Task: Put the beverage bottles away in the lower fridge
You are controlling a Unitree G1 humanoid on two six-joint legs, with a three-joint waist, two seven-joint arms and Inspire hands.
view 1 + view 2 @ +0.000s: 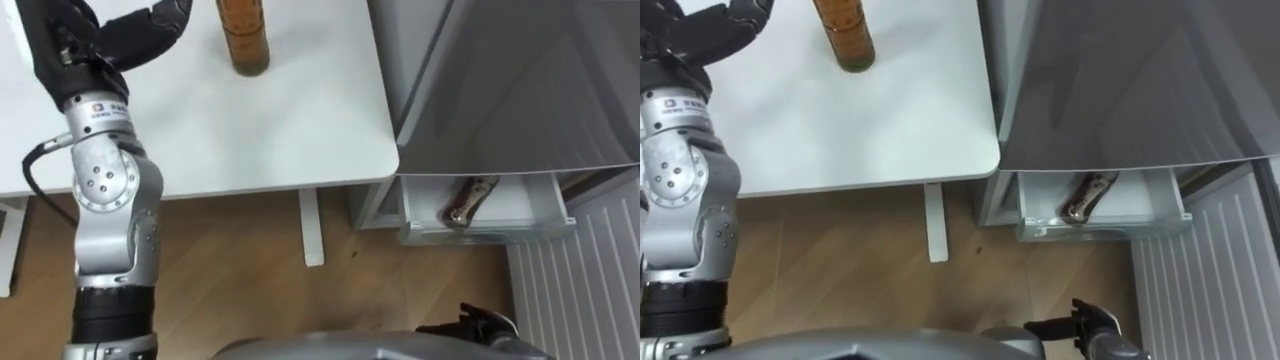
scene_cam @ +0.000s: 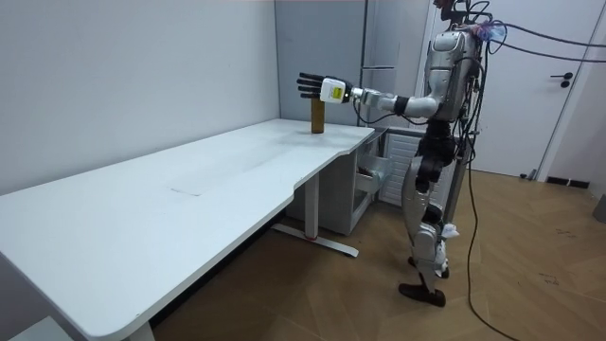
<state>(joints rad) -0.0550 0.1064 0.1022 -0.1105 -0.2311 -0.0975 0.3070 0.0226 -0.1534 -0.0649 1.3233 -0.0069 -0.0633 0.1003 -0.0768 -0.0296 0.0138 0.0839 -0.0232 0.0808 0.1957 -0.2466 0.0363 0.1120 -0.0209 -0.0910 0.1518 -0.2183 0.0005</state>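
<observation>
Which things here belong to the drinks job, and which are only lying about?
Job: standing brown bottle; second bottle, lying in the open fridge drawer; left hand, open near the standing bottle.
Just there: white table; room door.

A white table (image 1: 300, 120) lay directly beneath the left hand (image 1: 85, 45); wooden floor (image 1: 230, 260) showed lower, behind its wrist.

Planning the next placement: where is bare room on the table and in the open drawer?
The table is bare from the standing bottle to its near edge and right corner; tight only between that bottle and the left robot hand. In the drawer, room lies mostly right of the lying bottle.
</observation>
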